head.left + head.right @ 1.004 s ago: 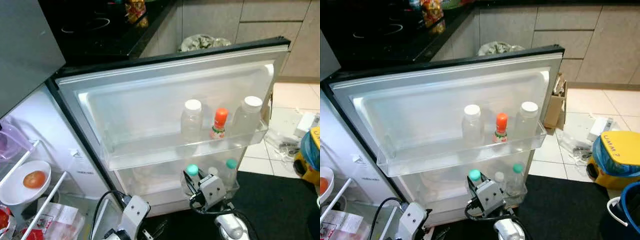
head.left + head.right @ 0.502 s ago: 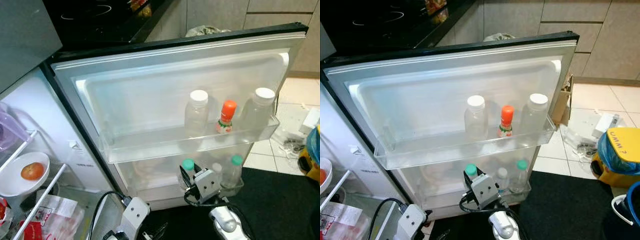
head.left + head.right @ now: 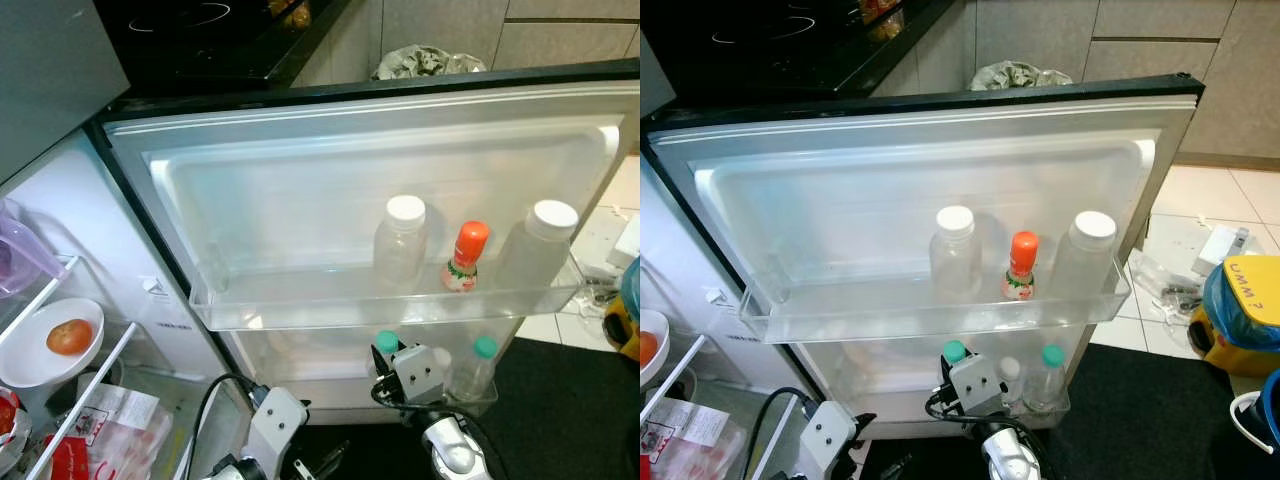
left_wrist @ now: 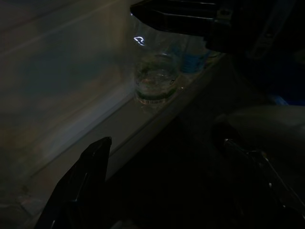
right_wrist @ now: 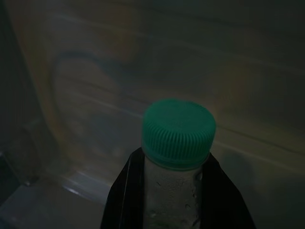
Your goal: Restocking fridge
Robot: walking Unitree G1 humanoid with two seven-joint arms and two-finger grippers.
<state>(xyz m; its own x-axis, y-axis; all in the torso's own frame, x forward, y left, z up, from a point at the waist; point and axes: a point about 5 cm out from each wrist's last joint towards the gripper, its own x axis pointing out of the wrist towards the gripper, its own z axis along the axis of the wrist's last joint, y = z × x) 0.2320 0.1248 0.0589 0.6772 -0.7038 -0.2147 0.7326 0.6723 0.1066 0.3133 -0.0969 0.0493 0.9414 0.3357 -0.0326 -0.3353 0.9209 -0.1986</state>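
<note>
- The right gripper [image 5: 176, 191] has its 2 black fingers [image 5: 124, 195] clamped around a green-capped bottle [image 5: 177, 143], holding it upright in the lower door shelf [image 3: 480, 395] of the open fridge door [image 3: 300, 190].
- Step in hand, as I judge it: setting this bottle down beside the 2 bottles at that shelf's right end.
- Next: lower it, then release.
- The left gripper [image 4: 162, 186] hangs spread and idle.

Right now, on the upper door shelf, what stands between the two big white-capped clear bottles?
A small orange-capped sauce bottle stands between the left white-capped clear bottle and the right one, plainly seen in both eye views.
</note>
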